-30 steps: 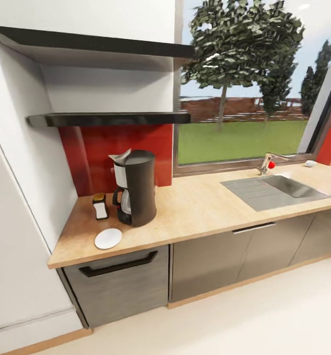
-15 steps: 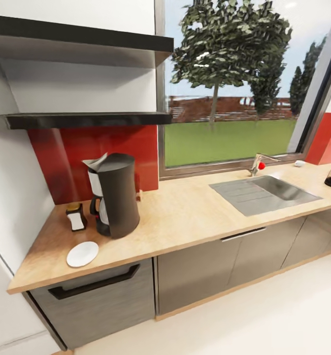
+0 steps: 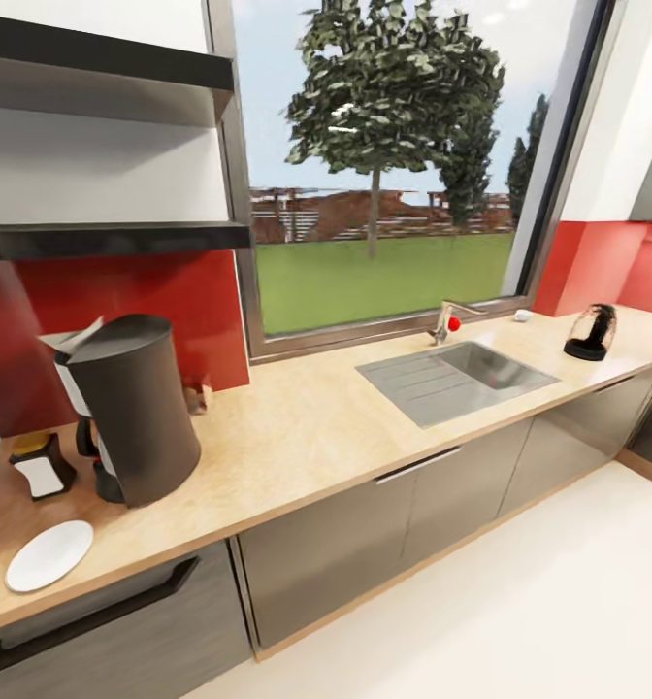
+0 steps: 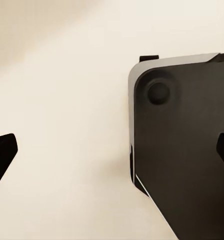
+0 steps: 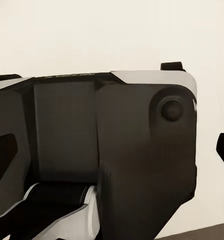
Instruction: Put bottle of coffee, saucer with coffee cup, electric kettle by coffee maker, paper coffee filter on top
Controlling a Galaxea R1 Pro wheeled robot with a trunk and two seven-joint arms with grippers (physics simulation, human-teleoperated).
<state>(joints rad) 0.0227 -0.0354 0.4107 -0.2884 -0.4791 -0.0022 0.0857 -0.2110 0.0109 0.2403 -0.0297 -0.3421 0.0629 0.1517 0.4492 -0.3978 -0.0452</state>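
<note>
Both my tools hang spread and empty over pale floor. At frame left, the dark-grey cylindrical coffee maker [image 3: 132, 417] on the light-wood worktop [image 3: 307, 427] carries the white paper filter [image 3: 71, 340]; brown-topped coffee bottle [image 3: 41, 468] and white saucer [image 3: 49, 555] sit beside it. The glass kettle [image 3: 592, 333], far right, needs moving; I see a cup partly behind the coffee maker.

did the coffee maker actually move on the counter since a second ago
No. The coffee maker keeps its place to the right of the bottle of coffee and saucer; the camera panned right.

No text, brand or number can be read; the white label on the bottle of coffee [image 3: 41, 474] is blank at this size
</note>
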